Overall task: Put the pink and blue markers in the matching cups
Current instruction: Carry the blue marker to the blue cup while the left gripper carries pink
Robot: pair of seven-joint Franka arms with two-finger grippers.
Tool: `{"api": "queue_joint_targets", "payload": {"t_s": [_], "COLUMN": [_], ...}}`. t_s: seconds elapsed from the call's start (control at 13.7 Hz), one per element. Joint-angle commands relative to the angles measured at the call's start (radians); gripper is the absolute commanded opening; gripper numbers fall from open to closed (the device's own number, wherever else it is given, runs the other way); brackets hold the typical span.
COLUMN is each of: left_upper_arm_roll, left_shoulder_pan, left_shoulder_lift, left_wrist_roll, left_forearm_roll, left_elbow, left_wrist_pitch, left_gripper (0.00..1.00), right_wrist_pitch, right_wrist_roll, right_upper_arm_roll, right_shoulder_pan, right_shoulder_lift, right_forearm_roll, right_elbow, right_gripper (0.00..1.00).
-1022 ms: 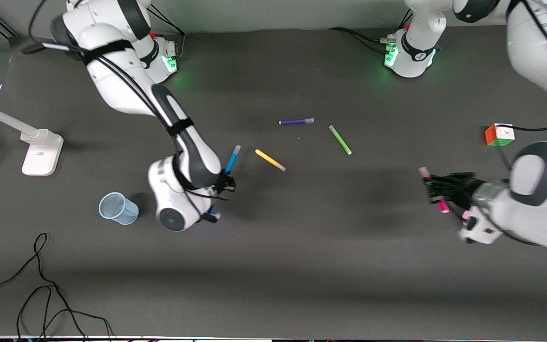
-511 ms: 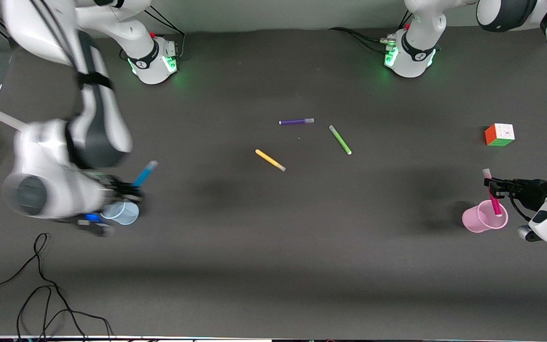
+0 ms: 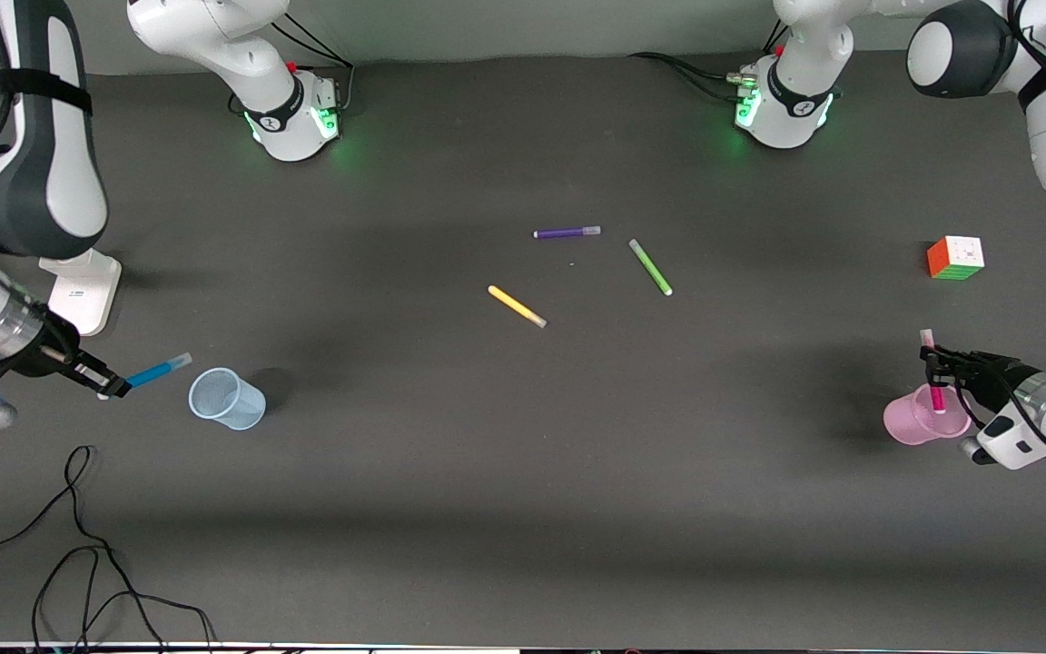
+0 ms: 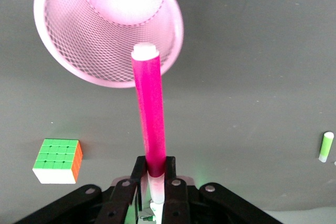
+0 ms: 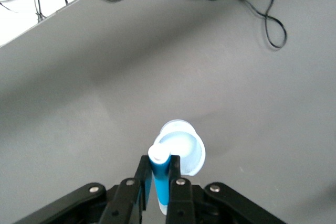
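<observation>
Front view showed both arms had swung outward over the last second. My left gripper (image 3: 939,374), clamped on the pink marker (image 3: 935,386), now hung over the pink cup (image 3: 918,420). My right gripper (image 3: 114,389) gripped the blue marker (image 3: 152,371) beside the blue cup (image 3: 225,400) on the counter (image 3: 523,472), not yet over it. I judged both drops close.

A purple pen (image 3: 567,232) lies near the middle of the table, with a green pen (image 3: 650,267) beside it toward the left arm's end and a yellow pen (image 3: 517,306) nearer the front camera. A colourful puzzle cube (image 3: 955,257) sits at the left arm's end. A white lamp base (image 3: 80,291) stands at the right arm's end, and a black cable (image 3: 78,536) loops near the front edge there
</observation>
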Motion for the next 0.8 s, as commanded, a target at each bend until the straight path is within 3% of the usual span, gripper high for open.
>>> {"api": "queue_joint_targets", "payload": {"t_s": [0.0, 0.36, 0.51, 0.73], "left_upper_arm_roll": [0.007, 0.007, 0.007, 0.007], "left_shoulder_pan": [0.009, 0.018, 0.021, 0.024], "left_shoulder_lift": [0.022, 0.042, 0.047, 0.047], "left_wrist_roll": [0.027, 0.028, 0.043, 0.048], "left_forearm_roll": [0.015, 0.015, 0.016, 0.016], "left_elbow": [0.033, 0.026, 0.025, 0.025], "left_wrist_pitch": [0.014, 0.038, 0.041, 0.041], "left_gripper": [0.0, 0.0, 0.0, 0.42], "right_wrist_pitch": [0.301, 0.611, 0.76, 0.861], "right_wrist_roll": [0.015, 0.007, 0.016, 0.022], "right_upper_arm_roll": [-0.007, -0.012, -0.013, -0.013], "right_shoulder_pan": [0.022, 0.022, 0.019, 0.021], "right_shoulder_lift": [-0.149, -0.111, -0.047, 0.023], "right_forearm_roll": [-0.064, -0.064, -0.064, -0.055], "right_elbow": [-0.306, -0.46, -0.495, -0.497], "right_gripper": [0.0, 0.0, 0.0, 0.0]}}
